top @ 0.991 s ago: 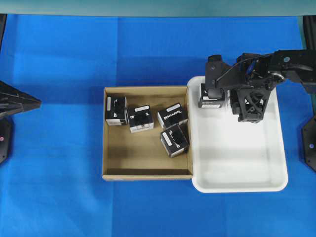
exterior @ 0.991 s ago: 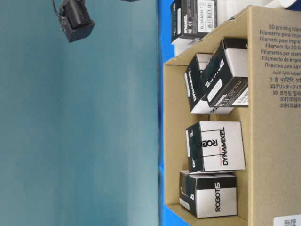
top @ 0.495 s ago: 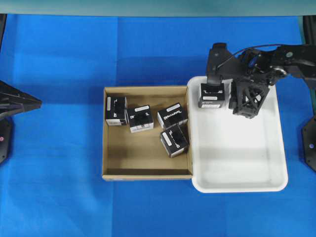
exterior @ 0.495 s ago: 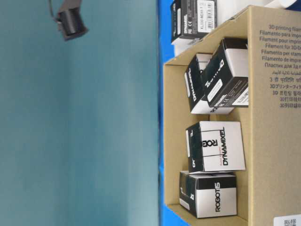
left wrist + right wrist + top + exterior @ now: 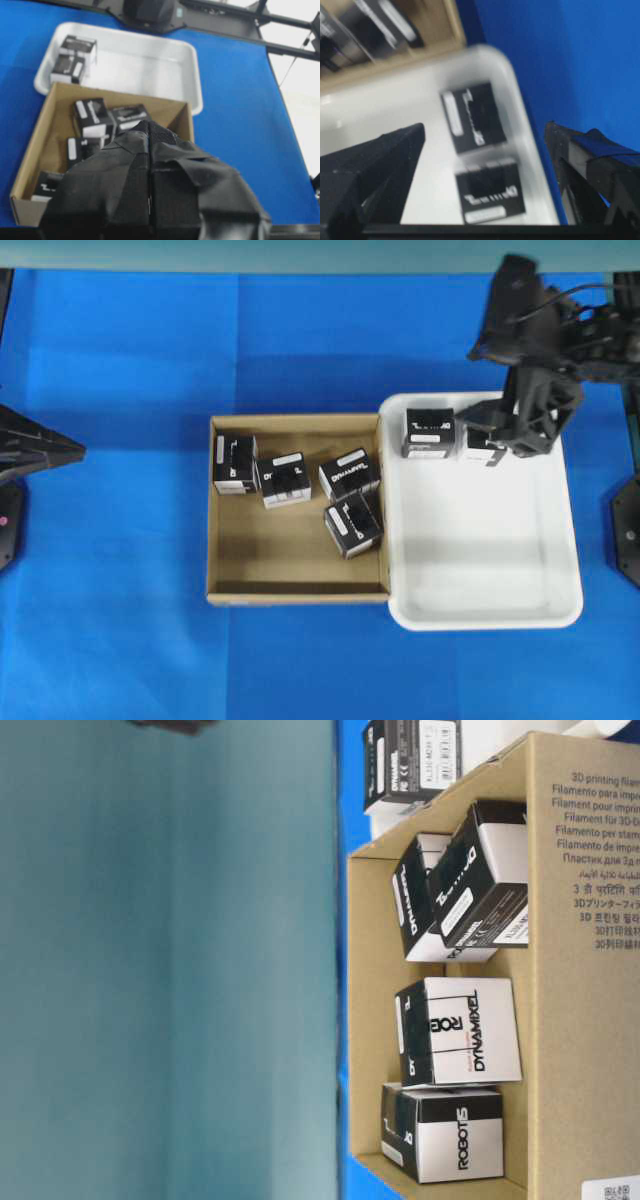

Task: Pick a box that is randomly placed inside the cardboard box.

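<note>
Right gripper hangs wide open, empty, above two boxes parked in white tray; four remain in cardboard box.

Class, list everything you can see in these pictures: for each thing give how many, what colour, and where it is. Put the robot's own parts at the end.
Black boxes in the cardboard box: four, black with white labels, in the carton's far half.
Black boxes in the tray: two, black with white labels, side by side at the tray's far edge; one is partly hidden by the right arm in the overhead view.
Cardboard box: one, brown, mid-table.
White tray: one, white, against the carton's right side.
Table cover: one, blue, under everything.
Left gripper: one, black, jaws together, at the left table edge.
Right gripper: one, black, jaws wide apart and empty, above the tray's far edge.
</note>
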You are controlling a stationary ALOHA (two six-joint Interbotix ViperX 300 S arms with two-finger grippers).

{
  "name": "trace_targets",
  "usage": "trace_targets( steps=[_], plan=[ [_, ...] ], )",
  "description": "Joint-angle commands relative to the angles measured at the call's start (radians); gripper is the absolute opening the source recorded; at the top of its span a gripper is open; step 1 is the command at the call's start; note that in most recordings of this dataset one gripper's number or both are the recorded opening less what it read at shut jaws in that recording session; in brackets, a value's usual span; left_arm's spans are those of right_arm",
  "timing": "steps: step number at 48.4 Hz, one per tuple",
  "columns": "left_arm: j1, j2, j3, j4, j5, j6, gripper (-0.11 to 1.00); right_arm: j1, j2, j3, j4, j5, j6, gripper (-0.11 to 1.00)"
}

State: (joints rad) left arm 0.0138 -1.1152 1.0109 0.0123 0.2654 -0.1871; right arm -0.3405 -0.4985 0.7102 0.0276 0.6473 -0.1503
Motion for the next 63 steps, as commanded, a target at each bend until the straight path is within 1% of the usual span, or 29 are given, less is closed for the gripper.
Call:
trace_targets(
  steps=[1,6,16,21,27,37,44,54,63],
  plan=[
    [-0.002,0.014,-0.02,0.003,-0.005,0.002,-0.07,0.029,-0.064,0.011,0.011,-0.054,0.003,0.98],
    [-0.002,0.012,-0.02,0.003,-0.006,0.002,-0.07,0.063,-0.15,0.046,0.025,-0.155,0.021,0.98],
    [-0.002,0.012,-0.02,0.003,-0.005,0.006,-0.07,0.144,-0.319,0.118,0.025,-0.33,0.092,0.97],
    [-0.002,0.012,-0.018,0.003,-0.005,0.009,-0.07,0.175,-0.382,0.141,0.025,-0.379,0.114,0.97],
    [-0.002,0.006,-0.017,0.003,-0.005,0.011,-0.07,0.199,-0.436,0.158,0.025,-0.431,0.121,0.97],
    [-0.002,0.002,-0.017,0.003,-0.005,0.009,-0.07,0.209,-0.465,0.17,0.025,-0.48,0.121,0.96],
    [-0.005,0.002,-0.015,0.003,-0.005,0.009,-0.07,0.235,-0.457,0.178,0.025,-0.514,0.121,0.96],
    [-0.005,0.002,-0.015,0.003,-0.005,0.009,-0.07,0.265,-0.457,0.187,0.025,-0.532,0.121,0.96],
    [-0.005,0.003,-0.015,0.003,-0.005,0.011,-0.07,0.267,-0.462,0.201,0.025,-0.546,0.123,0.96]
  ],
)
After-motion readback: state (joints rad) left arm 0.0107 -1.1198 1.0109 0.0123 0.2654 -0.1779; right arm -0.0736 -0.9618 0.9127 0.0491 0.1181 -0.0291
